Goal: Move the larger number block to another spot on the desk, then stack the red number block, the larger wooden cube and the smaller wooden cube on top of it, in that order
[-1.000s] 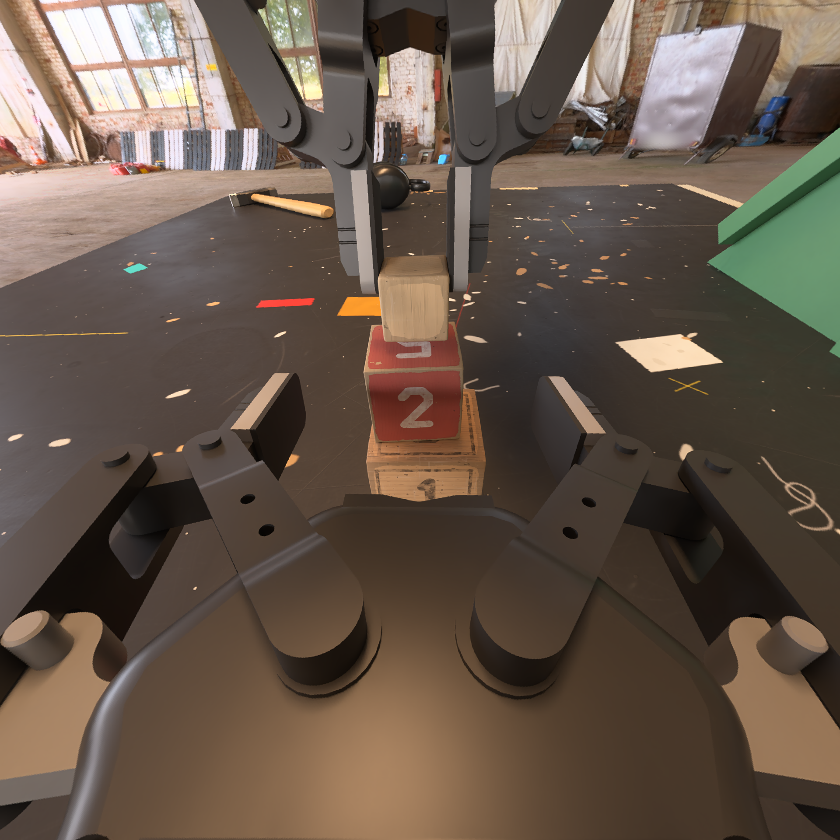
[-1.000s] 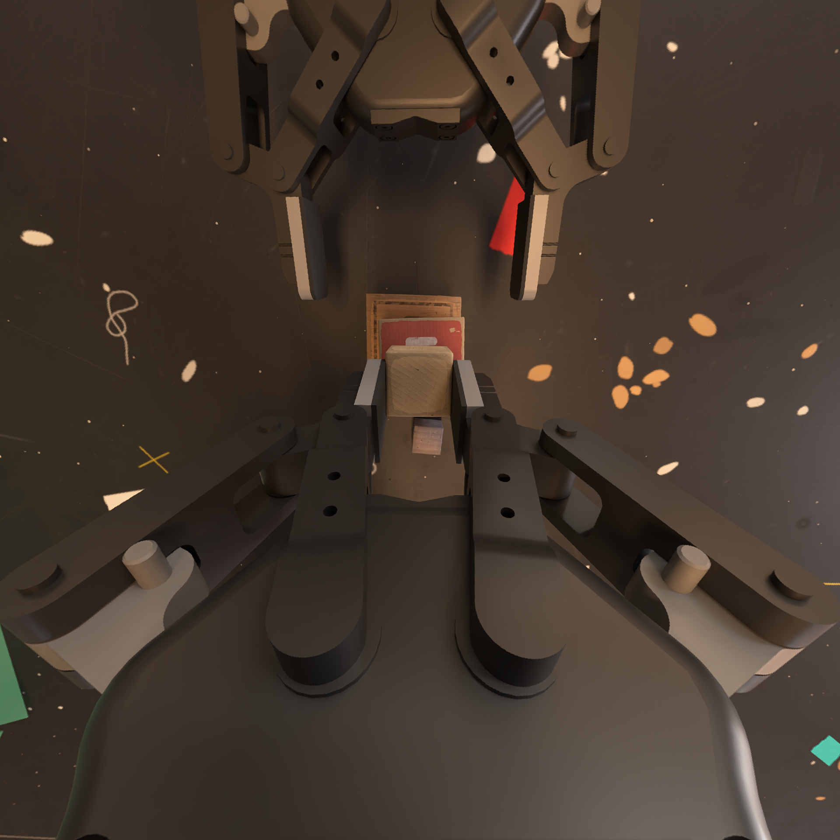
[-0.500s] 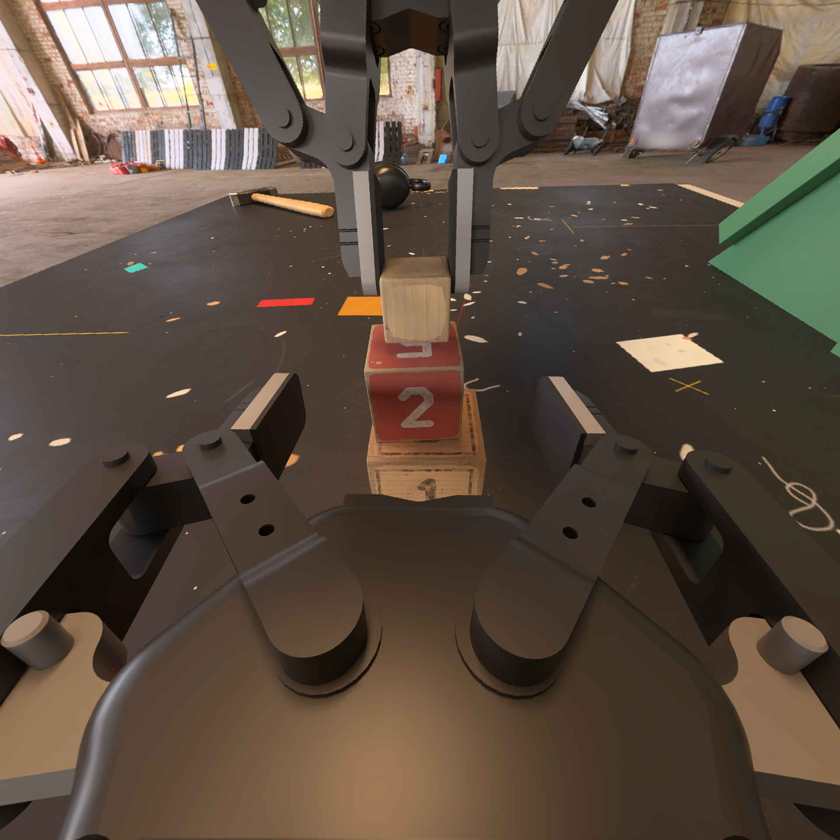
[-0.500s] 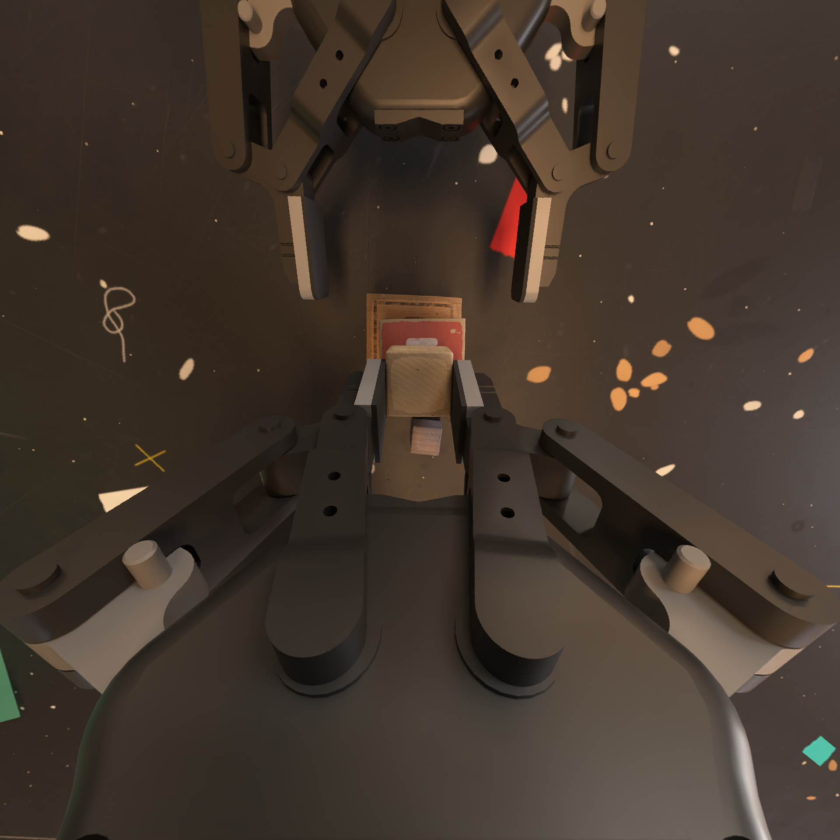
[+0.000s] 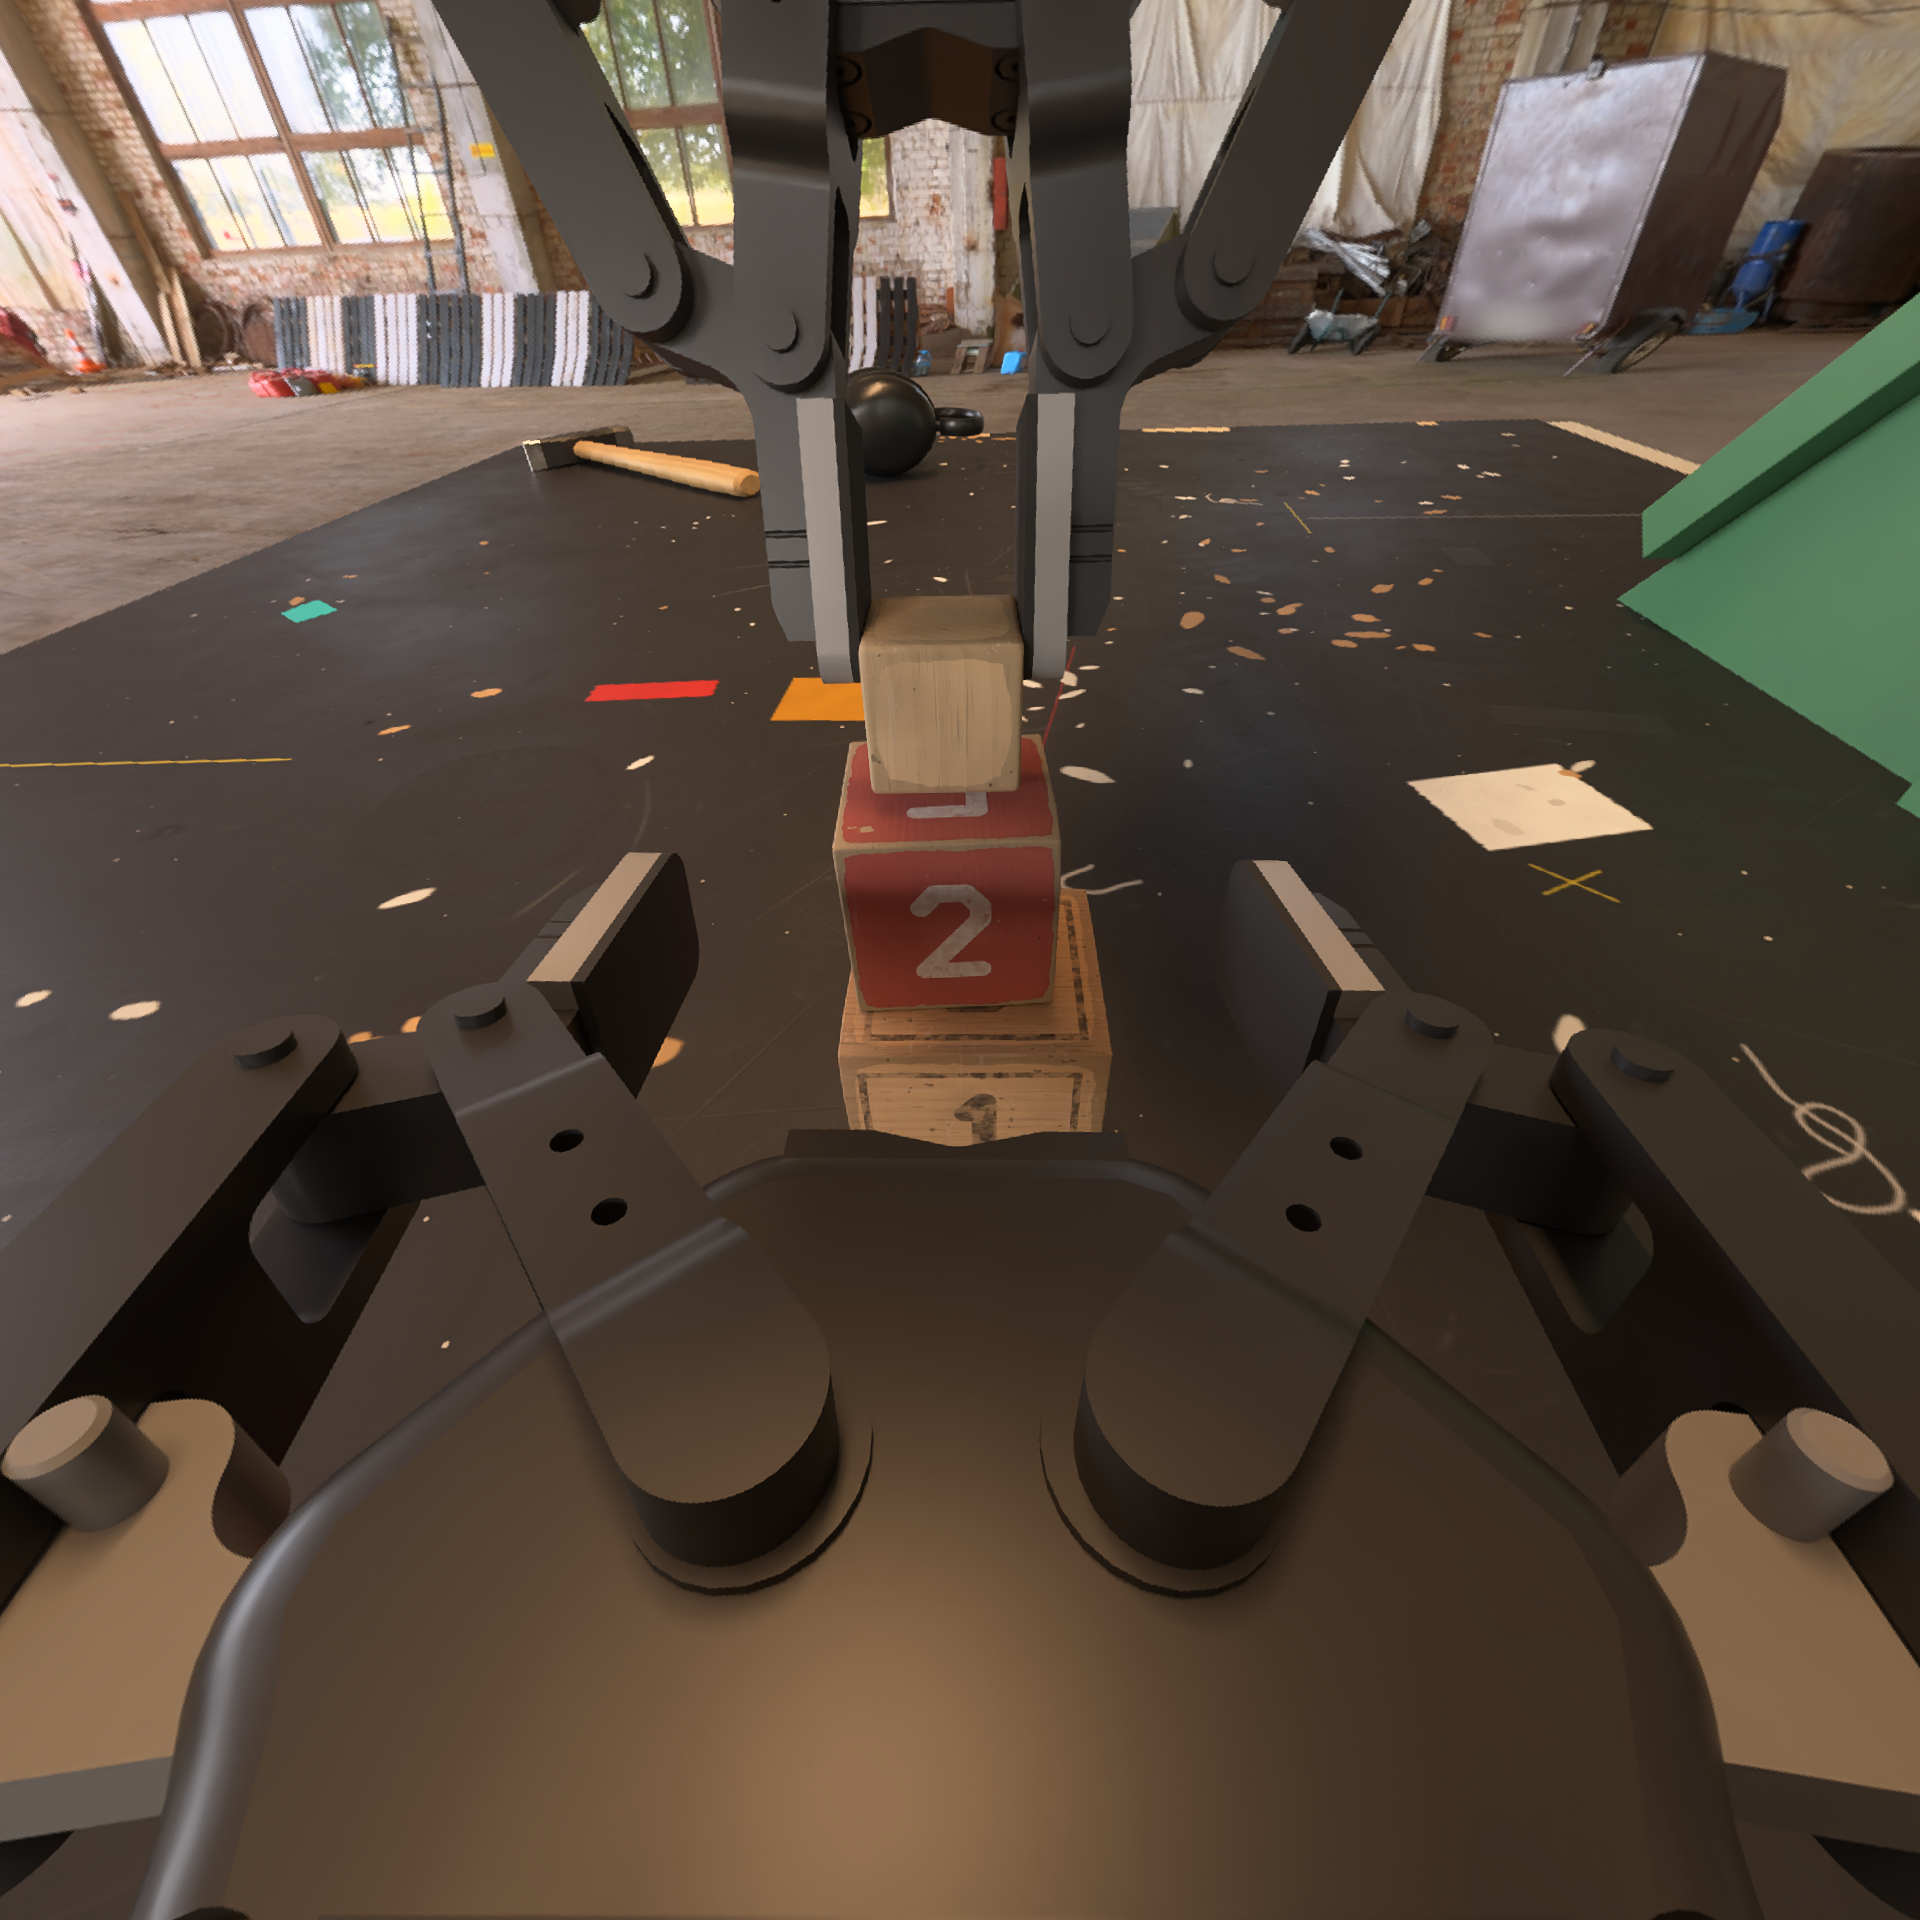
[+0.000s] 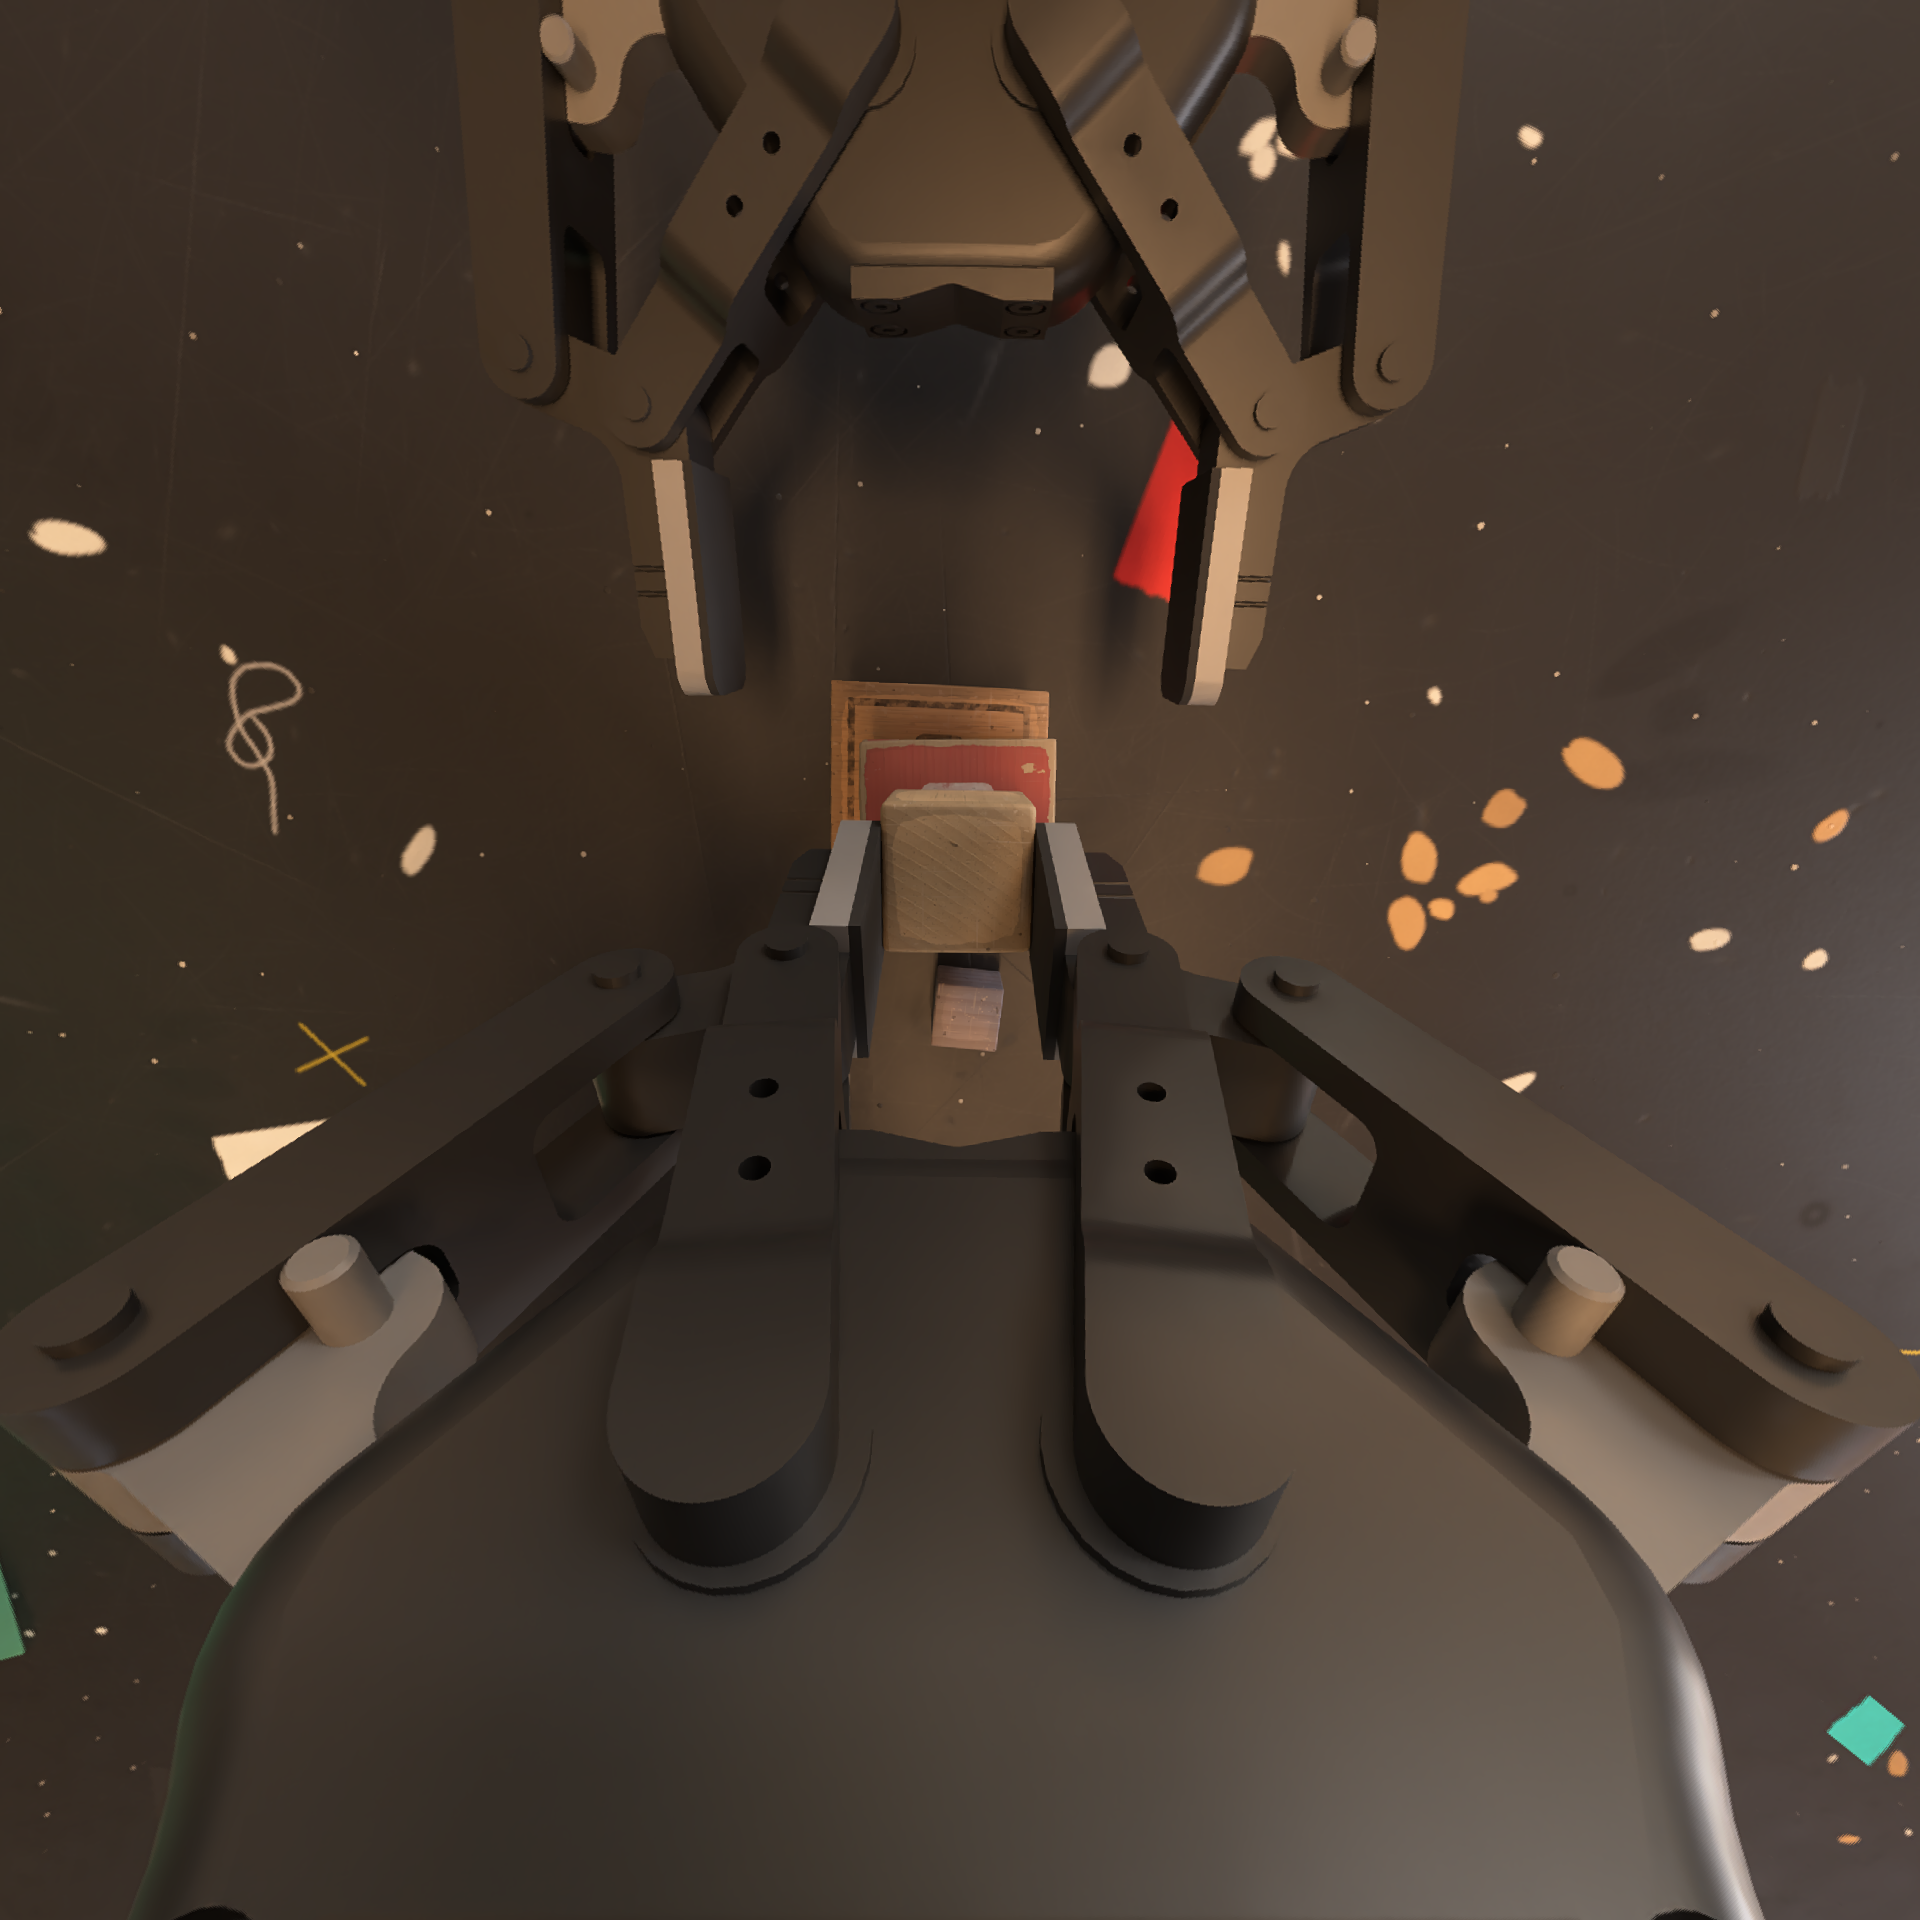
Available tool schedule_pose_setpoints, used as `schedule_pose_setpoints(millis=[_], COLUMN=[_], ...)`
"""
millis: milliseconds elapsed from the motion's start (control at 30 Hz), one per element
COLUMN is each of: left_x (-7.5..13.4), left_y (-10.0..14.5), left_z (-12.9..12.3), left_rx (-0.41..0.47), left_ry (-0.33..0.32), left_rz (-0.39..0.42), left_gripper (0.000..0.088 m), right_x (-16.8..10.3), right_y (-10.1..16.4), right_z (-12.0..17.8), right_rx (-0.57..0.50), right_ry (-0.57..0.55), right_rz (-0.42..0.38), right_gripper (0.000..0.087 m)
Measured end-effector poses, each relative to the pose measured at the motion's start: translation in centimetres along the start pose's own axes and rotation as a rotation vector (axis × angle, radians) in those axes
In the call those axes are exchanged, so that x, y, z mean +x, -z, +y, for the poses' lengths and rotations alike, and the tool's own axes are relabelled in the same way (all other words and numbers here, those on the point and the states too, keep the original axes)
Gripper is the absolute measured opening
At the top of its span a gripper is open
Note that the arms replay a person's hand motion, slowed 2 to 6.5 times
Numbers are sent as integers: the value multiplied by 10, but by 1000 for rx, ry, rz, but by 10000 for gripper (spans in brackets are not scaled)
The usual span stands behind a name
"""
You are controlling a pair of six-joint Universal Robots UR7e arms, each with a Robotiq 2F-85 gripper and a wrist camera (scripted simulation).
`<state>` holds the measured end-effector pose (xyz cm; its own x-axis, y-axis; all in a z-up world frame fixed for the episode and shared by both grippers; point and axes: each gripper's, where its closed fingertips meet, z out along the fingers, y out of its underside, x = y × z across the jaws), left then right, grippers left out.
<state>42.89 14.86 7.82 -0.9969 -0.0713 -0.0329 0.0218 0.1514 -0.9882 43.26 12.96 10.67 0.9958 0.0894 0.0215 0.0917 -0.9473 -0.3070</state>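
The right claw (image 6: 956,883) clamps the larger wooden cube (image 5: 940,694) atop the red number block (image 5: 948,914); the left claw (image 5: 966,914) gapes wide, empty.

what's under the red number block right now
The larger number block sits directly beneath the red number block, its wooden top rim showing around it. The contact patch is covered, and its base is hidden behind the left gripper's body.

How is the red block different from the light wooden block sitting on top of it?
The red number block is painted red with white digits; the larger wooden cube is plain pale wood with no marks. The red block looks wider than the cube. The red block stands free between the cube and the tan block, while the cube is squeezed by the right claw. Both are cube-shaped and upright.
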Motion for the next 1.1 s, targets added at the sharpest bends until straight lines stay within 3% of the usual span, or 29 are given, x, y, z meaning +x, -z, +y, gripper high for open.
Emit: schedule_pose_setpoints(millis=[633, 1100], left_x=[0, 0], left_y=[0, 0], left_z=[0, 0], left_rx=[1, 2], left_ry=[3, 4], left_rz=[1, 0], left_gripper=[854, 854], right_x=[1, 4], right_y=[-1, 13], right_z=[0, 5], right_rx=[17, 52], right_ry=[-2, -24], right_rz=[-4, 39], right_gripper=[250, 348])
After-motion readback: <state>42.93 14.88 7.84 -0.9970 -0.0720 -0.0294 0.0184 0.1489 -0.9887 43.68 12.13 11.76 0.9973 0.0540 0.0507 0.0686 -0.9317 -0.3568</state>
